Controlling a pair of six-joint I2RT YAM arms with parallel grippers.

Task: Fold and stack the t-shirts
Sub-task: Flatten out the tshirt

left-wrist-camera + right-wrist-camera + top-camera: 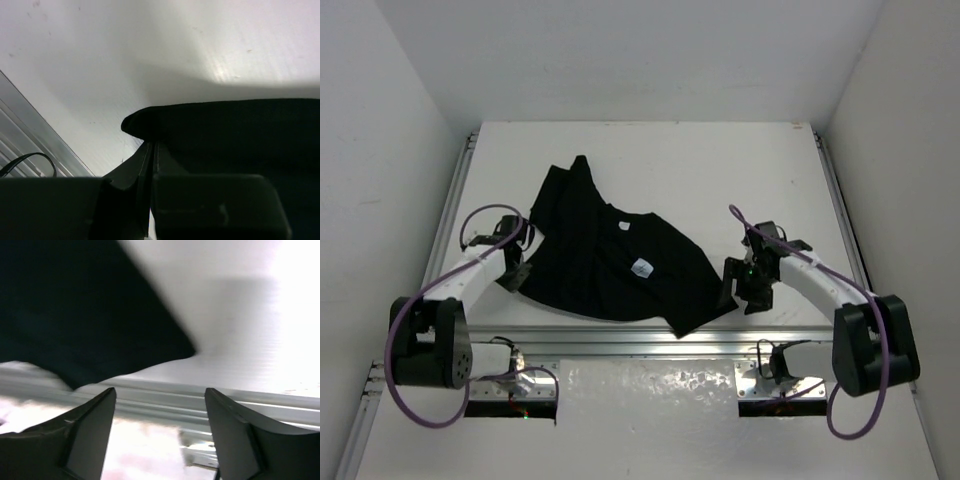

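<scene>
the black t-shirt (610, 260) lies rumpled and skewed on the white table (740, 170), left of centre. one part reaches toward the far side, and its near edge runs down close to the aluminium rail (620, 340). a small white label (641, 267) shows near its middle.

your left gripper (513, 268) sits at the shirt's left edge. in the left wrist view its jaws are pressed together with a seamed strip of the black cloth running down between them, so it appears to have a pinch on that edge. your right gripper (745, 285) is just beside the shirt's near right corner. its jaws stand wide with nothing between them, and in the right wrist view the corner lies ahead of the fingers (90, 430), not inside them.

expect the shirt to be light, limp and not fragile. it will likely sag and bunch from any single hold and drag on the table rather than slide flat. black on black hides how many layers you have, so check the pinch. take it at hems or seams, where the doubled cloth gives the fingers more to bite. for the right arm, the near right corner looks like the obvious place, well apart from the left hold so the cloth can be drawn taut between them.
</scene>
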